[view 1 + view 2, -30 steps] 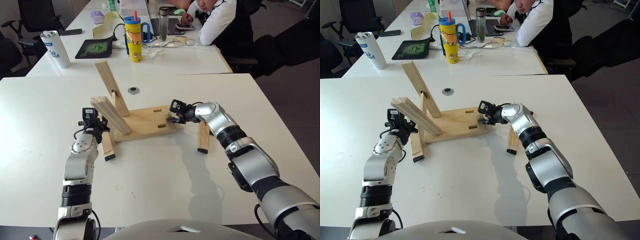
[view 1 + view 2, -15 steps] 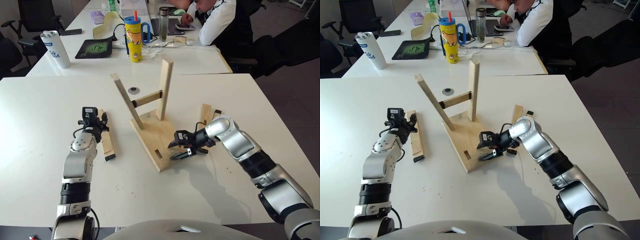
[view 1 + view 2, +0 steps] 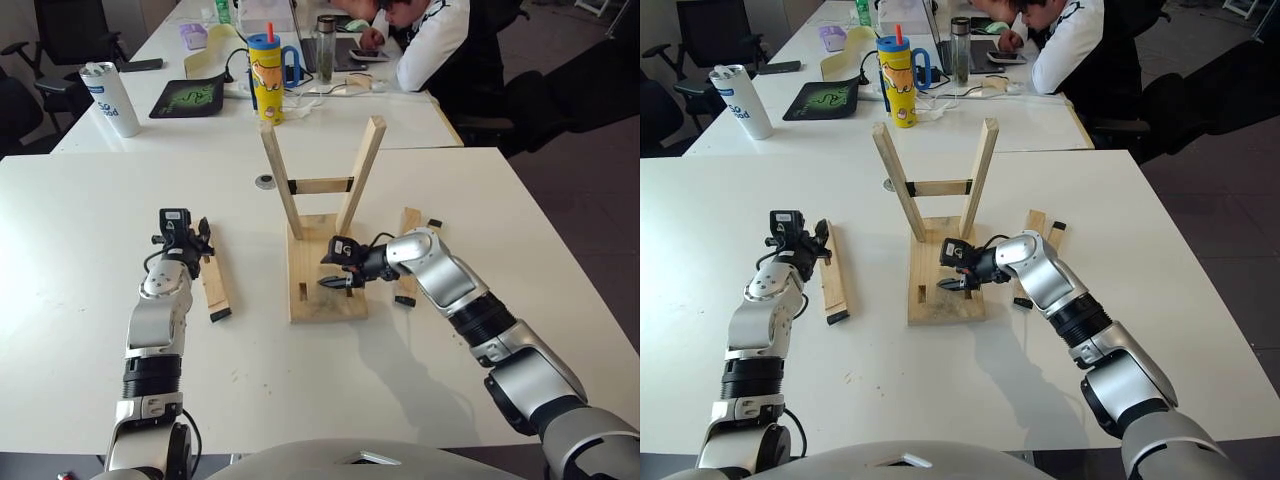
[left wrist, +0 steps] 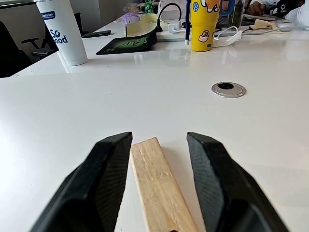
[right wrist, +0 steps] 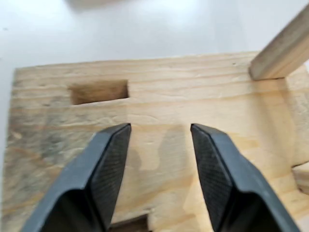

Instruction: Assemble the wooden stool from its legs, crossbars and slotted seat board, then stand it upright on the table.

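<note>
Far desk [image 3: 180,130], across the top of the frame, carrying:
- White tumbler [image 3: 111,98] with dark lettering, upright, upper left.
- Black phone [image 3: 137,65], flat, just behind the tumbler.
- Black mouse pad [image 3: 190,96] with a green pattern, right of the tumbler.
- Small purple item [image 3: 194,35], further back, near the top edge; kind unclear.
- Yellow cup [image 3: 266,78], blue handle, red straw, upright, top centre.
- Dark bottle [image 3: 326,47] with a metal cap, upright, right of the cup.
- White cables [image 3: 330,88], loose, beside the cup.

Round metal grommet [image 3: 264,182], upper centre, below the yellow cup.

Black office chair [image 3: 70,30], top left corner.
</note>
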Controlling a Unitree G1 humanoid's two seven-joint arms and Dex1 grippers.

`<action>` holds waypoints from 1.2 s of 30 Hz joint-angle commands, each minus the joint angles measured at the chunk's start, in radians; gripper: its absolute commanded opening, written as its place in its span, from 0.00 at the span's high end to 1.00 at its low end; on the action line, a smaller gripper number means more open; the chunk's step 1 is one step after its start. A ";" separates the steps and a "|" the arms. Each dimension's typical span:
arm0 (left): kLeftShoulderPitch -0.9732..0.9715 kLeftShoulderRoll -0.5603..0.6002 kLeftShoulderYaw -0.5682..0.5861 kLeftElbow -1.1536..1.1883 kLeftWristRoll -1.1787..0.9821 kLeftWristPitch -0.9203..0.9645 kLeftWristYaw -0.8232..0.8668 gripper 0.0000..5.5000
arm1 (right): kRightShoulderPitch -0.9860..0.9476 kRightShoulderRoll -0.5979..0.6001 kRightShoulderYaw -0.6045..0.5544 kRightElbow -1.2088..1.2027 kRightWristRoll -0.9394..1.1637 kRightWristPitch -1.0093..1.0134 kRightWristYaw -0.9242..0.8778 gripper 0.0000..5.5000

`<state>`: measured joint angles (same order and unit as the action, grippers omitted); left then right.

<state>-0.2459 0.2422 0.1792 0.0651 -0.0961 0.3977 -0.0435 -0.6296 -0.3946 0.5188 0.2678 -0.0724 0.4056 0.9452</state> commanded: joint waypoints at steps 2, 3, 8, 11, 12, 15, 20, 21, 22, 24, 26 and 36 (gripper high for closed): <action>0.023 -0.013 0.013 -0.008 -0.002 -0.016 0.010 0.62 | 0.067 -0.033 0.004 0.105 -0.067 -0.087 -0.067 0.59; 0.028 -0.016 0.013 -0.016 -0.006 -0.018 0.008 0.62 | 0.078 -0.038 -0.014 0.084 -0.045 -0.092 -0.057 0.59; 0.076 -0.029 0.044 -0.094 -0.055 -0.004 -0.012 0.62 | 0.103 0.022 -0.173 -0.014 0.100 -0.109 -0.086 0.59; 0.113 -0.031 0.062 -0.159 -0.105 0.022 -0.042 0.62 | 0.104 0.077 -0.333 -0.088 0.238 -0.059 -0.144 0.59; 0.125 -0.027 0.069 -0.177 -0.118 0.033 -0.052 0.62 | 0.096 0.095 -0.392 -0.101 0.274 -0.022 -0.193 0.59; 0.136 0.002 0.064 -0.196 -0.114 0.059 -0.069 0.62 | 0.072 0.120 -0.558 -0.077 0.312 0.049 -0.398 0.59; 0.105 0.045 0.042 -0.200 -0.112 0.103 -0.104 0.62 | 0.119 0.076 -0.623 0.007 0.201 0.082 -0.629 0.59; 0.108 0.055 0.044 -0.202 -0.113 0.118 -0.108 0.62 | 0.141 0.071 -0.618 -0.001 0.179 0.085 -0.653 0.59; 0.118 0.063 0.050 -0.209 -0.117 0.137 -0.112 0.62 | 0.164 0.068 -0.610 -0.018 0.166 0.093 -0.664 0.59; 0.135 0.075 0.049 -0.218 -0.120 0.161 -0.122 0.62 | 0.199 0.076 -0.605 -0.055 0.166 0.135 -0.677 0.59; 0.138 0.079 0.046 -0.211 -0.116 0.182 -0.122 0.62 | 0.223 0.092 -0.602 -0.087 0.172 0.175 -0.684 0.59; 0.140 0.040 0.045 -0.228 -0.117 0.219 -0.094 0.62 | 0.231 0.110 -0.644 -0.099 0.148 0.298 -0.808 0.59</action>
<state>-0.1139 0.2933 0.2246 -0.1434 -0.2141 0.6087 -0.1495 -0.3932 -0.2934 -0.0801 0.1492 0.0842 0.6832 0.1889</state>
